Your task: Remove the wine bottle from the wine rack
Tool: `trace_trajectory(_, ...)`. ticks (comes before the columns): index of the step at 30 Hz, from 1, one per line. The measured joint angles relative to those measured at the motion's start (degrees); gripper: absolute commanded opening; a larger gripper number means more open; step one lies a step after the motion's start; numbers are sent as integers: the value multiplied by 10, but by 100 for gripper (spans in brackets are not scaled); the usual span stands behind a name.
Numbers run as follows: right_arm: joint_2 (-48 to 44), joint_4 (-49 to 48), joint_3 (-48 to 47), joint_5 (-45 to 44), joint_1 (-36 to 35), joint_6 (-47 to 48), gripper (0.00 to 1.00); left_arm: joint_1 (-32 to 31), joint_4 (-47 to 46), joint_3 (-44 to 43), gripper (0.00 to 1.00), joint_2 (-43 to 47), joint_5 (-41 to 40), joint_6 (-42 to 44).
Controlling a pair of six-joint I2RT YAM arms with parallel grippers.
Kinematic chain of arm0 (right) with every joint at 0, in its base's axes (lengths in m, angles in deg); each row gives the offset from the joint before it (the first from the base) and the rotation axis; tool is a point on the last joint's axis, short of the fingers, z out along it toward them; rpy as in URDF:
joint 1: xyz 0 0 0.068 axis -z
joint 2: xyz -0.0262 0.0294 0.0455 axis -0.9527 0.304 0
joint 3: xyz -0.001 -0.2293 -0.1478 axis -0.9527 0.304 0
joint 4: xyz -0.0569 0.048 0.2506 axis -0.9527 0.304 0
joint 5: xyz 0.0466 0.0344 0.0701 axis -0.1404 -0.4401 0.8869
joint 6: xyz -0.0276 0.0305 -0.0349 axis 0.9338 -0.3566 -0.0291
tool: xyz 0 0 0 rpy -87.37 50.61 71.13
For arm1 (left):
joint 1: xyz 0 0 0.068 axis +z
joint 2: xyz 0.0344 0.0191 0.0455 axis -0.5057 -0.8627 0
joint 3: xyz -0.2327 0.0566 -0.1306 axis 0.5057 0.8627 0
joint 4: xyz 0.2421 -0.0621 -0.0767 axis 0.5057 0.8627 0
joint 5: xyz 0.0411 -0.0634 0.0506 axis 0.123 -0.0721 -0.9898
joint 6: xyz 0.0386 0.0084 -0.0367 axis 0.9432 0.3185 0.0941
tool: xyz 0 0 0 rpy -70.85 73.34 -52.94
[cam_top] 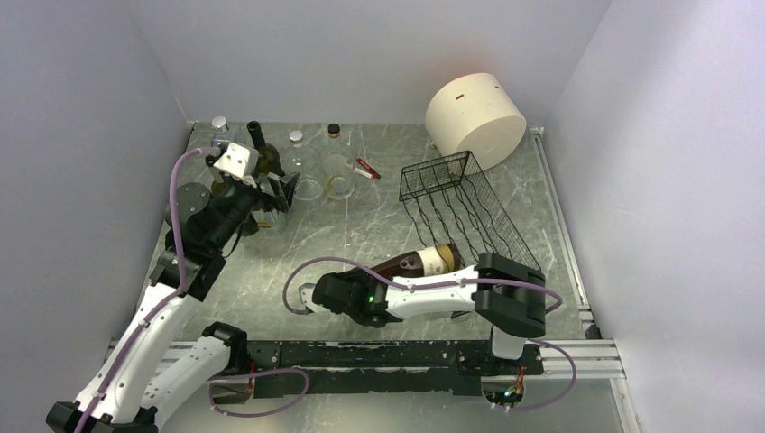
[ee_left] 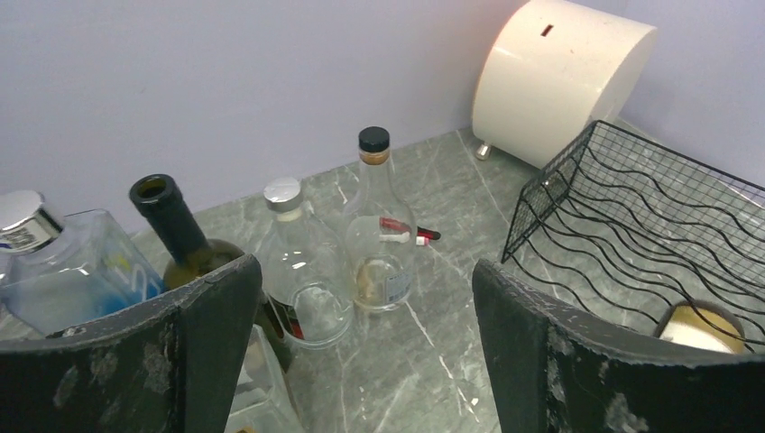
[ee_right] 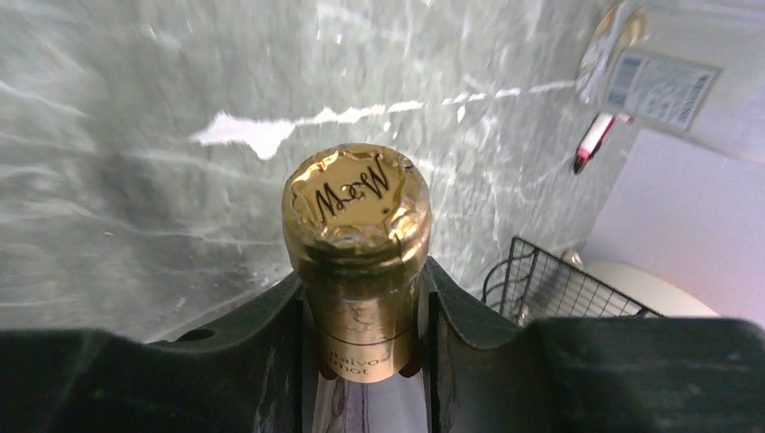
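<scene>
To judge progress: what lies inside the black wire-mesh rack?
Only the dark gold-capped wine bottle, base end in the rack; other rows are bare. The right arm hides its near edge.

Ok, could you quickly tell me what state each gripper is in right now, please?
Left gripper: open, holding nothing.
Right gripper: closed on the wine bottle at its neck.

- The left arm [cam_top: 162, 307] rises from its base at the near left and reaches toward the far left corner, elbow bent.
- The left gripper [cam_top: 275, 191] hangs with its fingers [ee_left: 189, 352] spread wide, nothing between them.
- The right arm [cam_top: 433, 296] folds from its base at the near right and stretches low toward the left.
- The right gripper [cam_top: 308, 296] is closed, its fingers [ee_right: 262, 361] pressed on either side of the neck of the wine bottle [ee_right: 356, 207].
</scene>
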Motion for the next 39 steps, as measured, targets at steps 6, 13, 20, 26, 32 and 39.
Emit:
trace_trajectory(6, -73, -25, -10, 48, -13, -31, 0, 0, 1, 0, 89, 13, -49, 0)
trace_trajectory(13, -150, -72, -14, 88, -11, -78, 0, 0, 0, 3, 87, 21, -87, 0)
trace_trajectory(20, -191, -130, -24, 118, -1, -129, 0, 0, 1, 3, 87, 12, -99, 0)
trace_trajectory(26, -245, -189, -2, 174, 54, -202, 0, 0, 2, 10, 88, 4, -107, -1)
trace_trajectory(32, -295, -251, 48, 237, 130, -296, 0, 0, 40, -24, 89, -40, -110, -33)
trace_trajectory(39, -299, -283, 66, 239, 140, -310, 11, 0, 124, -132, 83, -86, -35, -105)
